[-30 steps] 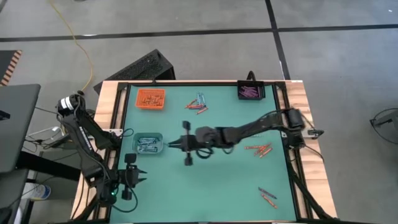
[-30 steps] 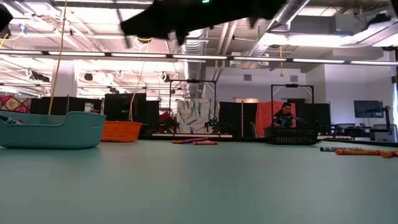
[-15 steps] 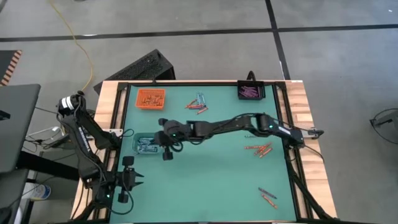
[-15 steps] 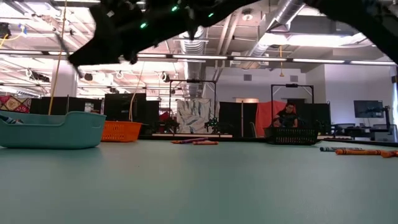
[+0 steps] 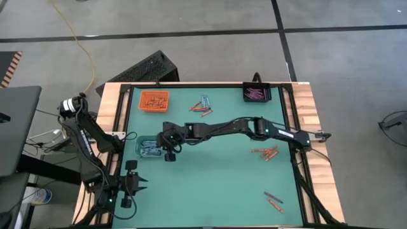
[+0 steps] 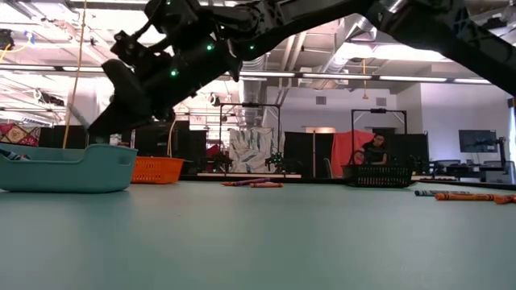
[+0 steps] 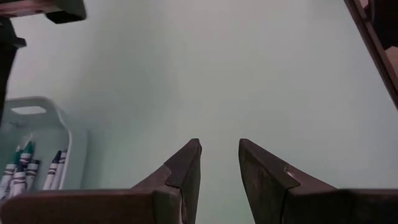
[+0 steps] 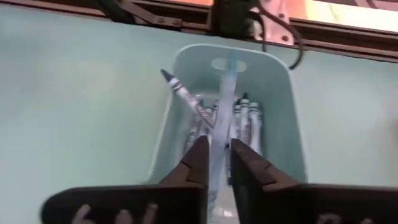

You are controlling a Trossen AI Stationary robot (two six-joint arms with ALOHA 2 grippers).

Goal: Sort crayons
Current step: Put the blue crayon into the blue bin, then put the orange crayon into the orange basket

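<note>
Crayon wrappers (image 8: 245, 121): we see dark-and-white label bands on the sticks in the pale tray just ahead of the right claw, but no word we can read.
Crayon wrappers, left wrist view (image 7: 18, 171): we make out the same kind of bands on the sticks off to the side of the left claw; the lettering is too small to read.
Room behind the bench: we find no sign, number or brand that can be read.
</note>
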